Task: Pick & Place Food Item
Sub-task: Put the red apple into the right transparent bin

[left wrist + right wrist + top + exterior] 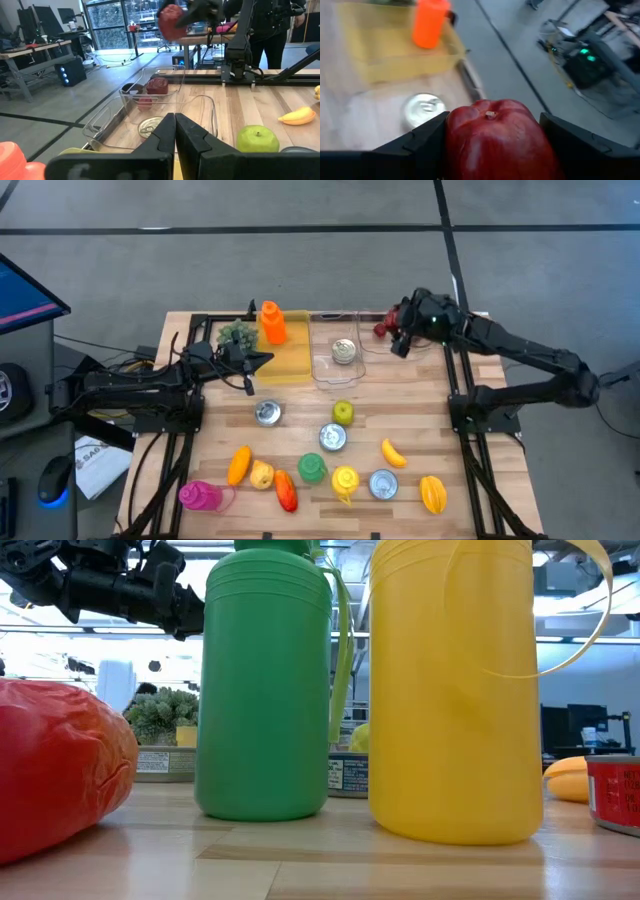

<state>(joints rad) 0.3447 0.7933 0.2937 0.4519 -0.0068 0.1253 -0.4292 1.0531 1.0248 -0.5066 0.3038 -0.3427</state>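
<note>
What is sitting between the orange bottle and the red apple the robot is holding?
A silver can in a clear tray lies between the orange bottle and the red apple, seen in the high view.

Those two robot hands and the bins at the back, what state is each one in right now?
Right hand: closed on a red apple, held in the air over the table's back edge.
Left hand: shut, holding nothing.
Clear bin: holds one can.
Yellow bin: holds an upright orange bottle.
Green apple: resting on the table.
</note>
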